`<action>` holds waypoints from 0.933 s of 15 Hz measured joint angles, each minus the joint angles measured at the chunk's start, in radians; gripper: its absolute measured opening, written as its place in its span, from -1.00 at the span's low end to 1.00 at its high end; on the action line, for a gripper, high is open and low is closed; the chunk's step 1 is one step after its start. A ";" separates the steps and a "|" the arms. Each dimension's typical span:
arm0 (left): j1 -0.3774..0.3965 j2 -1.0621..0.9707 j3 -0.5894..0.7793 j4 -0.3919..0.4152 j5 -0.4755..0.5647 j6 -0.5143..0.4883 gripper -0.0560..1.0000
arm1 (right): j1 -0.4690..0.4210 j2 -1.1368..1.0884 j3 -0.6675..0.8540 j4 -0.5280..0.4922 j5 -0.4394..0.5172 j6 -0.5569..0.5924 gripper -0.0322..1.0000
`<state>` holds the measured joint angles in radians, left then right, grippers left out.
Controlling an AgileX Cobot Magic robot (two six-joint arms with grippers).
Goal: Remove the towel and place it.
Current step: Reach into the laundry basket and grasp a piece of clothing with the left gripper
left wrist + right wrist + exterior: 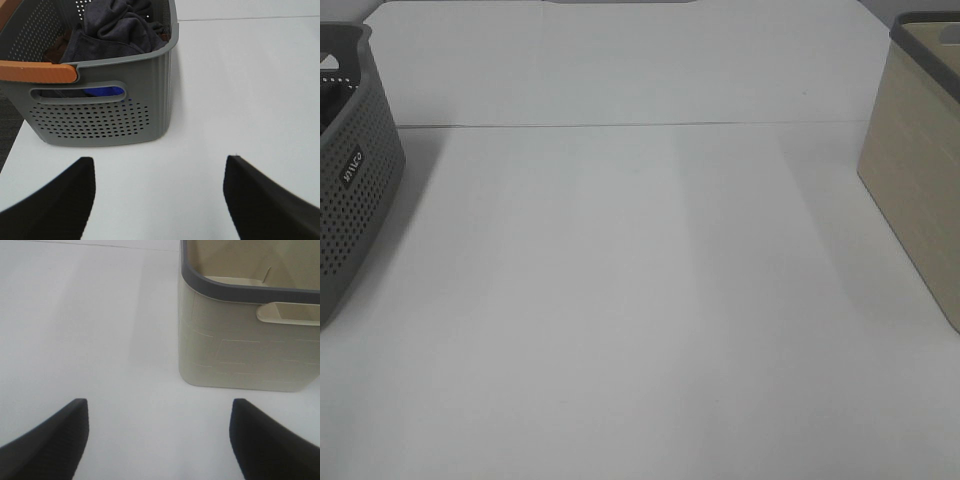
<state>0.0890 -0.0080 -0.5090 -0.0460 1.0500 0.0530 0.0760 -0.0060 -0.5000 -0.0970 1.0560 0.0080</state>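
Observation:
The towel [117,30] is a dark charcoal-grey crumpled heap inside the grey perforated basket [100,120], seen in the left wrist view. In the exterior high view the basket [350,190] stands at the table's left edge and the towel does not show. My left gripper [157,200] is open and empty over the white table, a short way in front of the basket's end wall. My right gripper [157,440] is open and empty over the table in front of the cream basket [245,340]. Neither gripper shows in the exterior high view.
The cream basket with a dark grey rim [920,170] stands at the table's right edge and looks empty inside. The grey basket has an orange handle [35,72] and something blue [102,91] behind its grip slot. A seam [620,125] crosses the white table at the back.

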 joint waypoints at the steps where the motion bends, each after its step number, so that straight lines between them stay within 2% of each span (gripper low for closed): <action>1: 0.000 0.000 0.000 0.000 0.000 0.000 0.39 | 0.000 0.000 0.000 0.000 0.000 0.000 0.54; 2: 0.000 0.000 0.000 0.000 0.000 0.000 0.41 | 0.000 0.000 0.000 0.000 0.000 0.000 0.54; 3: 0.000 0.000 0.000 0.000 0.000 0.009 0.51 | 0.000 0.000 0.000 0.000 0.000 0.000 0.54; 4: 0.000 0.000 0.000 0.000 0.000 0.021 0.74 | 0.000 0.000 0.000 0.000 0.000 0.000 0.54; 5: 0.000 0.000 0.000 0.000 0.000 0.027 0.89 | 0.000 0.000 0.000 0.000 0.000 0.000 0.54; 6: 0.000 0.000 0.000 -0.001 0.000 0.030 0.95 | 0.000 0.000 0.000 0.000 0.000 0.000 0.54; 11: 0.000 0.000 0.000 -0.001 0.000 0.038 0.98 | 0.000 0.000 0.000 0.000 0.000 0.000 0.54; 13: 0.000 0.121 -0.138 0.000 0.065 0.229 0.98 | 0.000 0.000 0.000 0.000 0.000 0.000 0.54; 14: 0.000 0.170 -0.178 0.000 0.089 0.271 0.98 | 0.000 0.000 0.000 0.000 0.000 0.000 0.54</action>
<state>0.0890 0.1620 -0.6870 -0.0460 1.1390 0.3240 0.0760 -0.0060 -0.5000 -0.0970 1.0560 0.0080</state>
